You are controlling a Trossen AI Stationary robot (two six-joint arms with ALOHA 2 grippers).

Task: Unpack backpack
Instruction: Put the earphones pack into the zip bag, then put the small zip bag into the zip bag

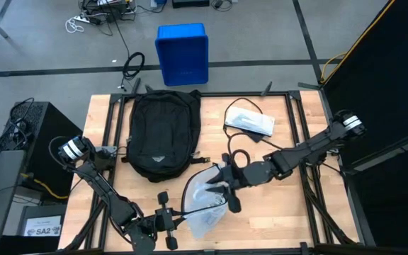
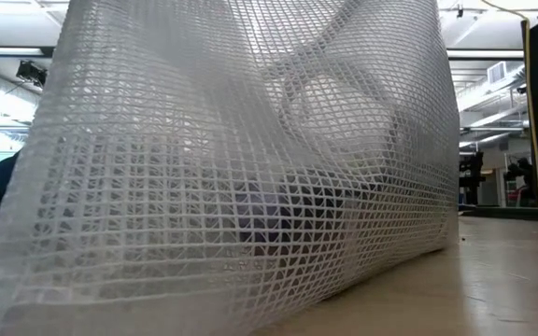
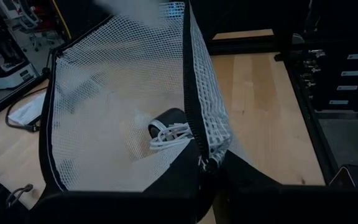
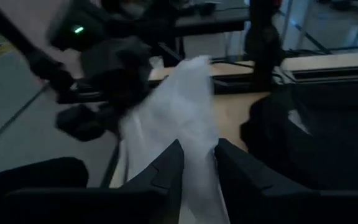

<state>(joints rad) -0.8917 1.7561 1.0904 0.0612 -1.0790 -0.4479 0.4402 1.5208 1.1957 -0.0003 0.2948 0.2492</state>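
While the left end effector pinches, limp white mesh pouch point(image 1: 205, 202)

The large black fabric backpack point(image 1: 163, 133) lies flat on the wooden table, in its far-left part as seen from above. Its rounded end points toward the near edge. Its long axis runs from far edge to near edge. A small light mark shows near the rounded end.
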